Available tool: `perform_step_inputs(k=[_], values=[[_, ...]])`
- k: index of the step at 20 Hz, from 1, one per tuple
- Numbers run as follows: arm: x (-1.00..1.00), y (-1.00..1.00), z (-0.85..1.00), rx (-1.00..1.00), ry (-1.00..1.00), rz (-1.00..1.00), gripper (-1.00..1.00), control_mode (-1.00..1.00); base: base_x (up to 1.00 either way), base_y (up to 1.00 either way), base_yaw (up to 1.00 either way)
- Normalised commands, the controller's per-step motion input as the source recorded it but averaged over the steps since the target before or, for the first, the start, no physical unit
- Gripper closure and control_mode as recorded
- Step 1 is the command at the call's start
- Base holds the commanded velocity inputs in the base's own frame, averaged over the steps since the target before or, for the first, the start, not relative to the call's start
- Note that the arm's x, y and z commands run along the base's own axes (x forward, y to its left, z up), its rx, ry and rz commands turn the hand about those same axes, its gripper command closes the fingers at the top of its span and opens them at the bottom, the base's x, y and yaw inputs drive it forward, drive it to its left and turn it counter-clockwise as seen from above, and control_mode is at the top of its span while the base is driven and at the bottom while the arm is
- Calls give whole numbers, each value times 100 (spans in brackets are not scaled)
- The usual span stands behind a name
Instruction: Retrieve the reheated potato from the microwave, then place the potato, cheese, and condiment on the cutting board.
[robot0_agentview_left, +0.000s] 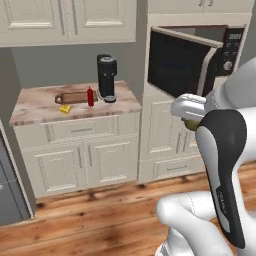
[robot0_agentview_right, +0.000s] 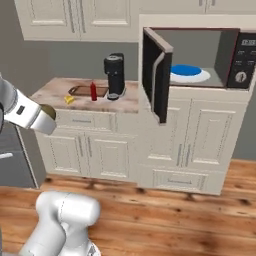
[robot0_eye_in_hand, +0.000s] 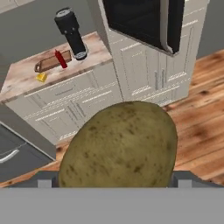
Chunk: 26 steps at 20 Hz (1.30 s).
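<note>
The olive-brown potato (robot0_eye_in_hand: 118, 146) sits between my fingertips, and my gripper (robot0_eye_in_hand: 114, 178) is shut on it, held in the air in front of the cabinets. It also peeks out under the hand as an olive lump (robot0_agentview_left: 191, 123). The microwave (robot0_agentview_left: 226, 47) stands with its dark door (robot0_agentview_left: 180, 62) swung open. On the counter to the left lies the wooden cutting board (robot0_agentview_left: 75, 97). The red condiment bottle (robot0_agentview_left: 90, 96) stands at the board's right end, and the yellow cheese wedge (robot0_agentview_left: 65, 109) lies just in front of the board.
A black coffee machine (robot0_agentview_left: 107, 77) stands on the counter to the right of the board. A blue and white plate (robot0_agentview_right: 186, 71) rests inside the microwave. The open door juts out over the wooden floor. A dark appliance (robot0_eye_in_hand: 13, 151) flanks the counter on the left.
</note>
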Motion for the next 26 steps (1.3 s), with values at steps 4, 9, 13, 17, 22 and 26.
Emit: perform_step_inputs(k=[4, 9, 13, 17, 22, 26], values=[[0, 0, 0, 0, 0, 0, 100, 100, 96, 78, -2], [0, 0, 0, 0, 0, 0, 100, 100, 98, 45, 0], [0, 0, 0, 0, 0, 0, 100, 100, 79, 46, 0], [0, 0, 0, 0, 0, 0, 100, 100, 63, 44, 0], [0, 0, 0, 0, 0, 0, 100, 100, 57, 31, 0], [0, 0, 0, 0, 0, 0, 100, 100, 71, 30, 0]])
